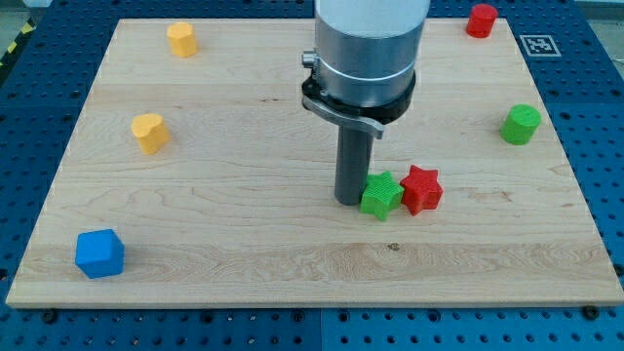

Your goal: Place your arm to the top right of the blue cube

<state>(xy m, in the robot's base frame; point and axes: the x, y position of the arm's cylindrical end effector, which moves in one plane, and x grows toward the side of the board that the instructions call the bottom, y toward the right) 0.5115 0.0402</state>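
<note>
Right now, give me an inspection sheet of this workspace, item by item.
Surface: wooden board, lying on a blue perforated table.
Job's things: blue cube at the board's bottom left corner; my tip far to its right, touching or nearly touching the green star.
Clutter: red star against the green star; two yellow blocks; green cylinder; red cylinder.
Grippers: none, rod only.
Cables: nothing seen.
Surroundings: marker tag at top right.

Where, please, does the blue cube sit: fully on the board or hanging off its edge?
Fully on. The blue cube rests flat near the board's bottom-left corner, with wood visible all round it.
</note>
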